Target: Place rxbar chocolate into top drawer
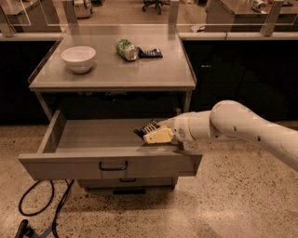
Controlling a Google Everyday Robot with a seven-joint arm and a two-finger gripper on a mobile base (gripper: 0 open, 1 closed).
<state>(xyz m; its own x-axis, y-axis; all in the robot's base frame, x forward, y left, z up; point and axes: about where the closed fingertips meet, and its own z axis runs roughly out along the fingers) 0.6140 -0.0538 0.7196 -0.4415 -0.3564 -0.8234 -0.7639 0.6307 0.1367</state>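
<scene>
Looking across the room, a speckled stone floor fills the foreground, and glass partitions and the foot of an office chair close off the back. Dark cabinets flank the grey bench on both sides, under a pale counter.

The bench top is flat with low raised edges. The white robot arm comes in from the right, reaching level towards the bench's front.

Below the top, the top drawer is pulled well out, its grey floor bare on the left, its dark bar handle facing us. Just under it peeks the lower drawer, closed.

And the hand is down inside the open drawer, in its right half, close behind the drawer front. The rxbar chocolate shows as a dark flat sliver right at the hand's tip, low over the drawer floor. The hand is still clamping it; I cannot tell whether the bar touches the floor.

Up top, a white bowl sits left. A green can lies on its side near the back, with a dark bluish bar touching it on the right. A black cable loops on the floor at lower left.
</scene>
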